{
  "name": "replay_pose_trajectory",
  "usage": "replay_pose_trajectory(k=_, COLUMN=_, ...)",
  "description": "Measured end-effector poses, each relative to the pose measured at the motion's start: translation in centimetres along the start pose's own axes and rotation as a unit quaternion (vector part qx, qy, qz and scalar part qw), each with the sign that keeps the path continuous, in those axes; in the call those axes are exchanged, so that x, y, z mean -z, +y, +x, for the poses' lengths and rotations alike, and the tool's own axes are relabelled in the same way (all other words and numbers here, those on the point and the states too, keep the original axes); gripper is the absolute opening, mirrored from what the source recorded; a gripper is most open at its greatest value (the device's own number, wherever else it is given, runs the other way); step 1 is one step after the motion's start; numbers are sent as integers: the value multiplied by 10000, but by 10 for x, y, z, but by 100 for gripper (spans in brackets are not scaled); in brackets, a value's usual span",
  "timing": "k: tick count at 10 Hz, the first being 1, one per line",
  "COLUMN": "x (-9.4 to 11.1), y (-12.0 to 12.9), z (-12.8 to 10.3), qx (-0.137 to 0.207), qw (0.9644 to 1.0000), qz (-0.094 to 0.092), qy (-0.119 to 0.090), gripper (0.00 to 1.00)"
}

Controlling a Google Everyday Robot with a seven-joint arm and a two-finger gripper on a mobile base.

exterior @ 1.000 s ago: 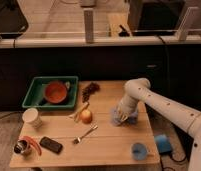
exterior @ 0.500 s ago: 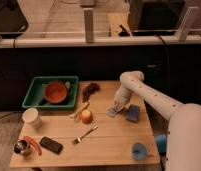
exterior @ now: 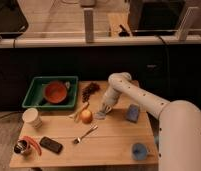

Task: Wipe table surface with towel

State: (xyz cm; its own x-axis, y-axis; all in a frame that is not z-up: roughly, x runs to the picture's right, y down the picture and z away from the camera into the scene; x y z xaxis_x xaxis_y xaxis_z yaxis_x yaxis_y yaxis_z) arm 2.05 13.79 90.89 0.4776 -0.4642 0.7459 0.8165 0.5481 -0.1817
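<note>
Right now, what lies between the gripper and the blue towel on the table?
In the camera view, only bare wooden table separates the gripper, low near the orange fruit, from the blue towel to its right. Nothing sits in that gap.

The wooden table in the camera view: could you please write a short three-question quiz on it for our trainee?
1. True or false: the gripper is down at the table, right of the orange fruit.
2. What lies in the green bin? A) red bowl B) fork C) phone
3. Which item stands nearest the table's front right corner?

Key: 1 true; 2 A; 3 the small blue cup.
</note>
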Motion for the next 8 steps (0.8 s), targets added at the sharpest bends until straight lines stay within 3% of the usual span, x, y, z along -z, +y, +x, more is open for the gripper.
replay_pose_trajectory(k=2, x=-7, y=5, z=-25, qx=76, qw=9997, qz=-179, qy=-154, gripper=0)
replay_pose_trajectory(k=4, x=-9, y=18, z=-32, qx=-144, qw=9979, qz=-617, qy=-128, gripper=0)
replay_pose_trajectory(k=8, x=-8, y=20, z=-30, qx=-143, qw=9978, qz=-634, qy=-113, gripper=0)
